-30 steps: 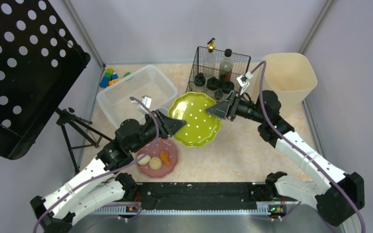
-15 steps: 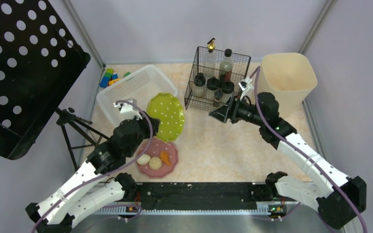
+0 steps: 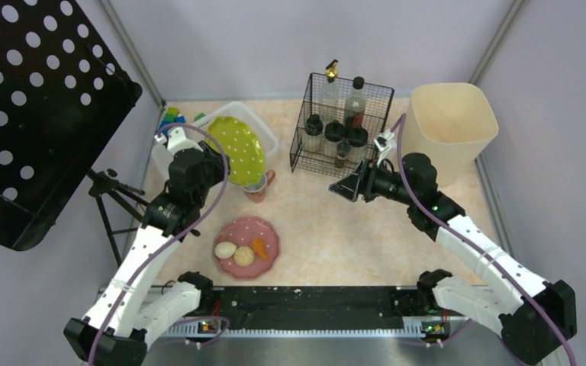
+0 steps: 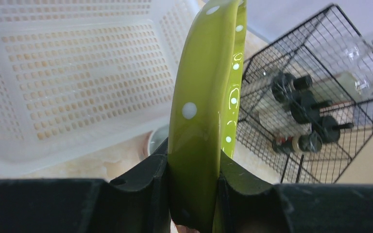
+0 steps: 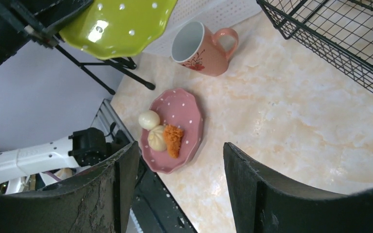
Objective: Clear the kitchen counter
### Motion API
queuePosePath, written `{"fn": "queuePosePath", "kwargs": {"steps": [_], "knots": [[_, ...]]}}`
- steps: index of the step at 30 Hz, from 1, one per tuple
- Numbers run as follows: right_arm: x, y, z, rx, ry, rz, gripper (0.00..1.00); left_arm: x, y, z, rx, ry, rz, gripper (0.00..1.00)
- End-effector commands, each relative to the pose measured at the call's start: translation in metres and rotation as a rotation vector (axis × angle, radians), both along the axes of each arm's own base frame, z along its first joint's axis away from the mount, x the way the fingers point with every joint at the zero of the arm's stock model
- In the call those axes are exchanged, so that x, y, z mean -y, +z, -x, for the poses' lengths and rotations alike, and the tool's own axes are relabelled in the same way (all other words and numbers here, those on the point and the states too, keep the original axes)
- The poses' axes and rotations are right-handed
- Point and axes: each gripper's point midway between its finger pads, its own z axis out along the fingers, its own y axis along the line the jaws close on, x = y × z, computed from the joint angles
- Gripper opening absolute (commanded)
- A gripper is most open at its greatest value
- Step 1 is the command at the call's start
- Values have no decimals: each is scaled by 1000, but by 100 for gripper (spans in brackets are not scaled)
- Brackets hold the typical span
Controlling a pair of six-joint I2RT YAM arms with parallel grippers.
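Green spotted plate (image 3: pixel 238 149), gripped edge-on by the left claw (image 4: pixel 194 179), has swung over the white basket (image 4: pixel 77 73) beyond it. The right claw (image 5: pixel 177 148) has let go and hangs empty. Lowering the plate in looks next.

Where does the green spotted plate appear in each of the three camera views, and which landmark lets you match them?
Top external: green plate sits upper left of centre, tilted.
Left wrist: green plate is in the centre, edge-on, clamped in the left claw.
Right wrist: green plate is at the top left.
Shared landmark: the black wire rack, right of the plate in every view.
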Motion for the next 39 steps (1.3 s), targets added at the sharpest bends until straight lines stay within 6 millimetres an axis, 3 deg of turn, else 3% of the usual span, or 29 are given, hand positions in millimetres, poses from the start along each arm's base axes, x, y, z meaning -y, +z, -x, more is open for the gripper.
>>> {"fn": "queuePosePath", "kwargs": {"steps": [1,14,21,31,39], "knots": [[-7,20,5,66,46,-66,63,-7,101,-31,298,18,196,0],[-17,23,17,66,142,-120,62,-65,60,-109,252,177,275,0],[-16,27,26,81,166,-134,62,-85,20,-156,196,222,308,0],[-11,22,33,94,166,-123,62,-77,-33,-209,109,202,353,0],[-9,16,36,90,164,-121,62,-71,-67,-228,45,202,366,0]]}}
